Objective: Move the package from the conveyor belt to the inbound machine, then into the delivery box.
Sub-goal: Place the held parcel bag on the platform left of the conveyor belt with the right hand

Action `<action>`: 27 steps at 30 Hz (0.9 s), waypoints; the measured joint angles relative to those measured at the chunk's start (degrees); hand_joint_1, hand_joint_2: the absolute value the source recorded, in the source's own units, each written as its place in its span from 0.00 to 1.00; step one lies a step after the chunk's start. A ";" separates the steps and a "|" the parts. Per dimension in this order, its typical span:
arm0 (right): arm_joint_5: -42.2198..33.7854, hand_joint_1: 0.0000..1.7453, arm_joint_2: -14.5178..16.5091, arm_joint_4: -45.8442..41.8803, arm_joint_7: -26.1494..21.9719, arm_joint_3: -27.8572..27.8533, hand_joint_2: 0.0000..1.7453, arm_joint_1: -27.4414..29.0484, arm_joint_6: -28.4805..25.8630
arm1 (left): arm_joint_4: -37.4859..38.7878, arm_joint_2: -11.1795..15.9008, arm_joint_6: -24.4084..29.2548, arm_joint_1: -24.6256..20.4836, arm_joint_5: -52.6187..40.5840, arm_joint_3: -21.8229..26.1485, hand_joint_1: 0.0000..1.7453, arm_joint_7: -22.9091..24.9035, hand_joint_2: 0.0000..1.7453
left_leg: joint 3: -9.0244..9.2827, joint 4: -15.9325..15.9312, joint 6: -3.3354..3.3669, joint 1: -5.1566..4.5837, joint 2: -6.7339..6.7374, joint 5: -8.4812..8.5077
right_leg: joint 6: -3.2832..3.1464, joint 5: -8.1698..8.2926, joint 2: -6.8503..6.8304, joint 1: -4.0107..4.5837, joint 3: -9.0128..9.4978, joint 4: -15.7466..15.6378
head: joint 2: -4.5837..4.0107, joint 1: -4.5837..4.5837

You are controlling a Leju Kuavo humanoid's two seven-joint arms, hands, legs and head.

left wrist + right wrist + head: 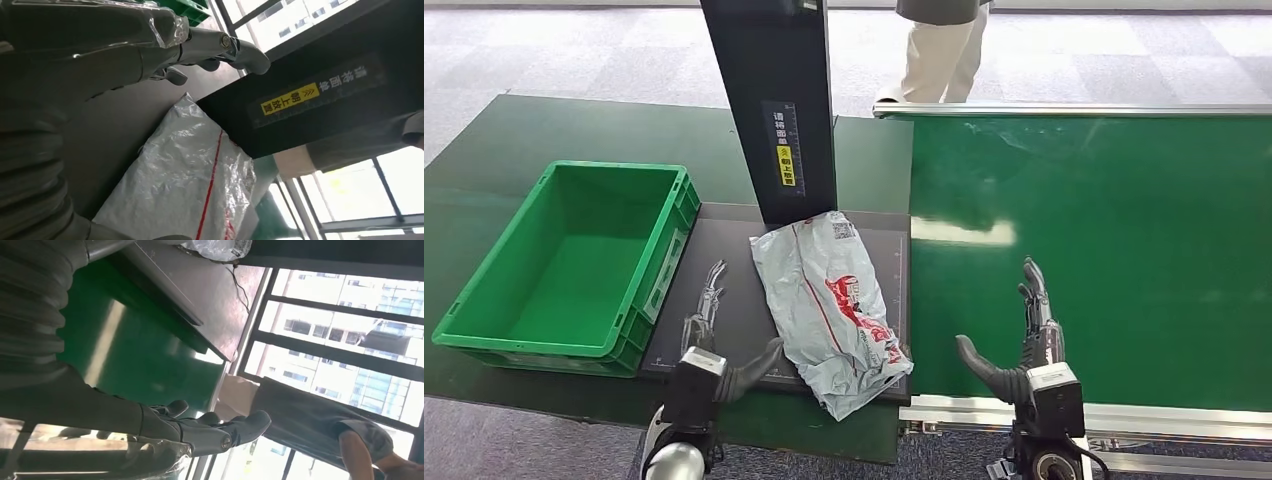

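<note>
A crumpled grey package (pixel 834 305) with red print lies on the black plate of the inbound machine (pixel 734 310), below its dark upright post (pixel 774 110). The left wrist view shows the package (pixel 185 185) close up beside the post's yellow label. My left hand (pixel 709 335) hovers open just left of the package, fingers spread, holding nothing; its fingers (pixel 220 47) reach over the plate. My right hand (pixel 1024 340) is open over the green conveyor belt (pixel 1104 250), right of the package, with its fingers (pixel 215 430) apart. The green delivery box (pixel 574 260) stands empty at the left.
A person in light trousers (pixel 939 50) stands behind the conveyor's far end. The belt's metal rail (pixel 1124 415) runs along the near edge. A dark green table (pixel 484 160) carries the box and machine. Grey carpet floor surrounds it.
</note>
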 joint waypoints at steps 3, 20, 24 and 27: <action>-0.49 0.00 0.73 -0.08 0.00 -0.05 1.00 0.51 0.19 | 7.18 -0.42 4.84 -4.53 -9.58 -1.44 0.00 2.44 1.00 | 0.02 0.00 0.00 0.00 -0.01 0.01 | 0.00 0.01 0.00 0.00 0.03 0.00 | 0.00 0.00; -1.21 0.00 3.36 -0.39 -0.02 -0.05 1.00 0.38 0.88 | 44.39 -3.95 6.27 -26.04 -34.29 -9.26 1.00 15.63 1.00 | 0.20 -0.01 0.05 -0.01 -0.20 0.03 | 0.04 -0.03 -0.19 -0.02 0.42 0.00 | 0.00 0.00; -1.29 0.00 3.53 -0.39 -0.02 -0.05 1.00 0.00 1.38 | 47.60 -4.39 4.69 -28.04 -35.74 -10.48 1.00 17.87 1.00 | 0.49 -0.02 0.10 -0.04 -0.22 0.00 | 0.08 -0.06 -0.21 -0.06 0.77 -0.01 | 0.00 0.02; -1.47 0.00 3.56 -0.39 -0.02 -0.06 1.00 -0.26 1.50 | 48.82 -4.39 4.97 -28.99 -35.95 -10.56 1.00 17.99 1.00 | 0.61 -0.01 0.11 -0.04 -0.22 0.03 | 0.08 -0.04 -0.21 -0.06 0.89 -0.01 | 0.00 0.01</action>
